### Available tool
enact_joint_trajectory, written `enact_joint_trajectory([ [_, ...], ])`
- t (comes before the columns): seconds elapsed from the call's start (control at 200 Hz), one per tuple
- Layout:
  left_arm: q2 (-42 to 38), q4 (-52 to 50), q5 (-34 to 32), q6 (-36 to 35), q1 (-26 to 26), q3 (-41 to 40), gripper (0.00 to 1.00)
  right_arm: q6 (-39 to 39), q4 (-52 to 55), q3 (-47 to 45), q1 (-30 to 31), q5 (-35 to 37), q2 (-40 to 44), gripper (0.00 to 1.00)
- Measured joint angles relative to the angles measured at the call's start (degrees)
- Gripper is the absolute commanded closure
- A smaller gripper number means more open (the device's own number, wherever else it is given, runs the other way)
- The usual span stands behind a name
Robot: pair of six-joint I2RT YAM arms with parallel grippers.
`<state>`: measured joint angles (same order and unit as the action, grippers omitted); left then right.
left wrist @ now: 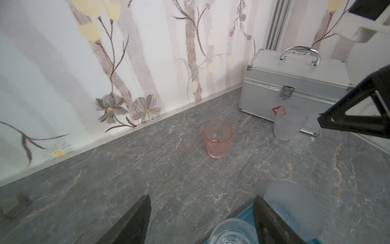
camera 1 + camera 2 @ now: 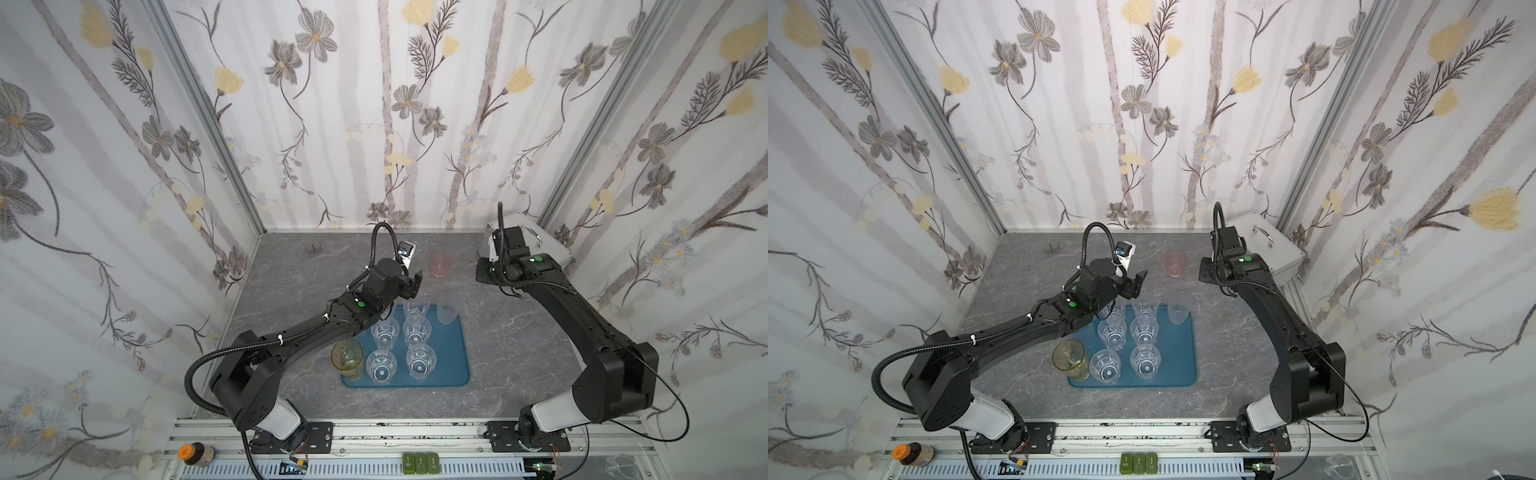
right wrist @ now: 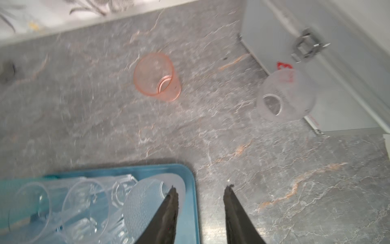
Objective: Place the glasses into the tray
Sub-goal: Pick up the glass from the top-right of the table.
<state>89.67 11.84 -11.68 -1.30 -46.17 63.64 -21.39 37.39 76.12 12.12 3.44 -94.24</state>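
The teal tray (image 2: 451, 357) holds several clear faceted glasses (image 2: 420, 361) upright. A frosted glass (image 2: 449, 306) stands in its far right corner. An amber glass (image 2: 348, 359) stands at the near left corner. The pink glass (image 2: 439, 263) stands on the table behind the tray, also in the right wrist view (image 3: 157, 77). A second frosted glass (image 3: 287, 95) stands by the metal case. My left gripper (image 1: 202, 198) hovers open over the tray's far edge with nothing in it. My right gripper (image 3: 201, 189) is open and holds nothing, just right of the frosted glass (image 3: 147, 202) in the tray.
A silver metal case (image 2: 540, 241) with a handle sits in the far right corner, behind my right wrist. A small grey block (image 2: 312, 248) lies at the back left. Flowered walls close in the back and both sides. A bottle (image 2: 195, 454) stands on the front rail.
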Motion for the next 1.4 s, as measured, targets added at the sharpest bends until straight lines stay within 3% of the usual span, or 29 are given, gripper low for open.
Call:
enact_joint_trajectory([
  [0.225, 7.23, -0.07, 2.10, 0.24, -4.79, 5.73, 0.22, -2.08, -5.14, 0.63, -6.91, 2.75, -6.19, 0.53],
  [0.82, 9.86, -0.17, 1.25, 1.07, -5.79, 3.78, 0.20, -0.61, -6.54, 15.50, -6.97, 8.13, -28.61, 0.53],
  [1.119, 9.57, -0.20, 0.72, 0.17, -5.09, 2.64, 0.20, 0.46, -6.01, 16.17, -6.71, 9.33, -33.40, 0.74],
  [1.284, 9.22, -0.20, 0.72, -0.07, -4.74, 2.56, 0.20, 0.68, -6.03, 13.79, -4.98, 10.86, -32.68, 0.87],
  [1.399, 8.94, -0.22, 0.70, -0.22, -4.48, 2.38, 0.20, 0.92, -5.88, 11.69, -3.02, 11.47, -29.40, 0.91],
])
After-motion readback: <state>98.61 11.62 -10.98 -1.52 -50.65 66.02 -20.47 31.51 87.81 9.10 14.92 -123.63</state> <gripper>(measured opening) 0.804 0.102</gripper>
